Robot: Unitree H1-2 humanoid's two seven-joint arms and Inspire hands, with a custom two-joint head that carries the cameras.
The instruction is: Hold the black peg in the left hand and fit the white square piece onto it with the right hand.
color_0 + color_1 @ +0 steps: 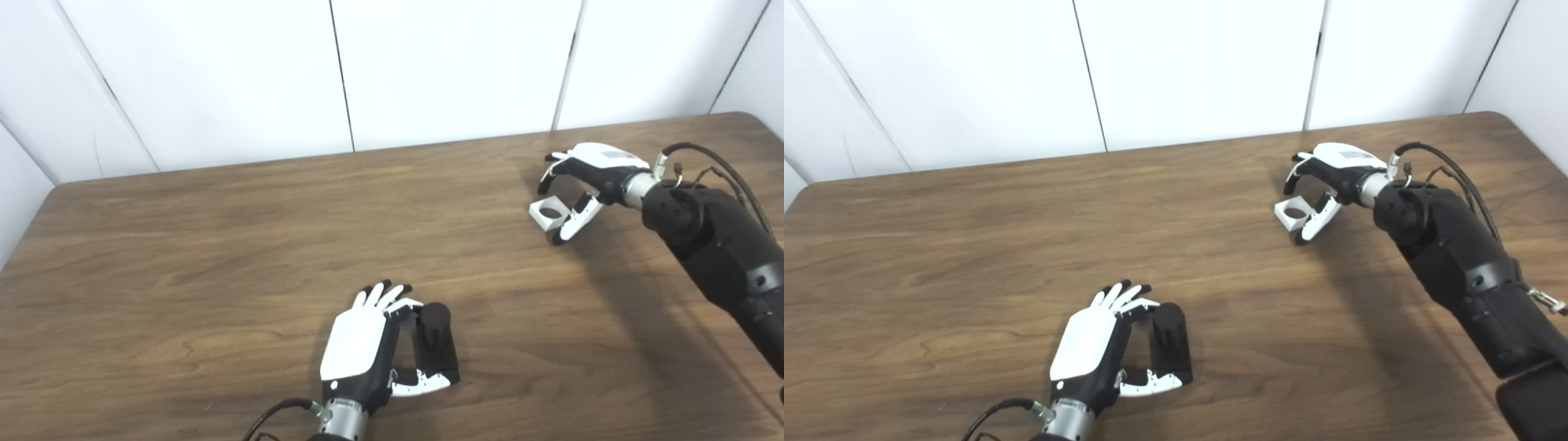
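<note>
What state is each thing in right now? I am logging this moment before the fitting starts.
Black peg with its block base: on the wooden table, between the left hand's fingers and thumb, not lifted.
White square piece with a round hole: flat on the table, hole empty, between the right hand's fingers and thumb.
Left hand: open around the peg.
Right hand: open, arched over the square piece.
Wooden table: bears both parts.

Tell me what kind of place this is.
Probably a robot test bench: a bare wooden table against plain white wall panels, with only a black peg and a white square piece out.
</note>
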